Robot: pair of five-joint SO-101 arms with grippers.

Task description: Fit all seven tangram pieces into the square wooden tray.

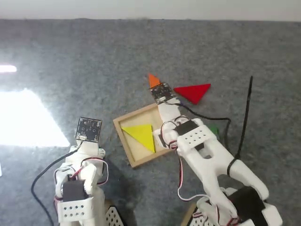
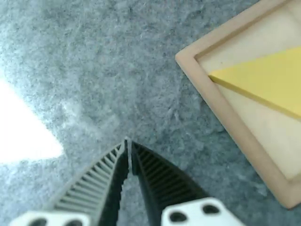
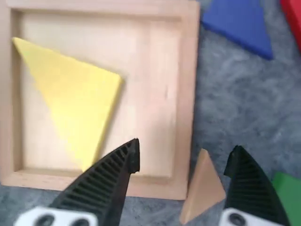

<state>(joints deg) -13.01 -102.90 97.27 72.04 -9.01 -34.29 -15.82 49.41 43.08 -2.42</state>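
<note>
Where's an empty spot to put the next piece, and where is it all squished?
Inside the tray, bare wood lies between the yellow triangle and the rim nearest the blue piece. The grey mat beside the shut left gripper is bare too. It is crowded past that rim, around the open right gripper: pale orange triangle, red piece, green piece.

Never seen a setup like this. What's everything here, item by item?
Tray: one, pale wood, square, mid-mat.
Yellow triangle: one, yellow, inside the tray.
Tan triangle: one, tan, just outside the tray's rim.
Blue piece: one, blue, on the mat outside the tray.
Red triangle: one, red, on the mat beyond the tray.
Orange piece: one, orange, beyond the tray, partly hidden.
Green piece: one, green, partly seen on the mat.
Mat: one, grey, covering the table.
Left gripper: one, black fingers, shut, over bare mat near a tray corner.
Right gripper: one, black fingers, open, astride the tan triangle.
</note>
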